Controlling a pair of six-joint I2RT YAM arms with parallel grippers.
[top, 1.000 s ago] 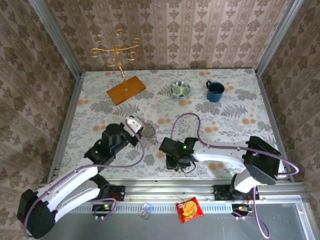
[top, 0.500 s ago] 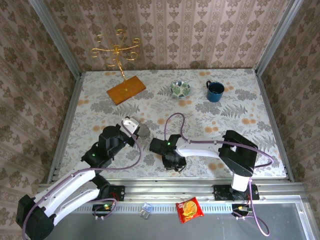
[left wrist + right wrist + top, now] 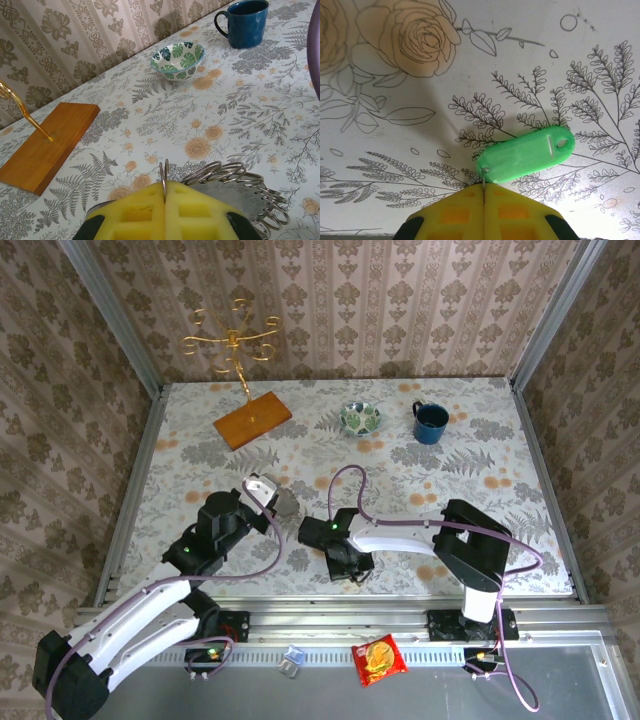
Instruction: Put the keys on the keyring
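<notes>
I couldn't see into the blue mug (image 3: 245, 22). Left pincer (image 3: 165, 192) gripped the coiled silver keyring (image 3: 235, 175); right pincer (image 3: 484, 195) gripped the green tag (image 3: 525, 155).

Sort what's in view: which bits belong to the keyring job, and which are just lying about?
Job:
- rings, pinched in the left jaws
- green tag, pinched in the right jaws

Lying about:
- mug
- bowl
- gold stand
- snack packet

no legible text, labels or numbers
</notes>
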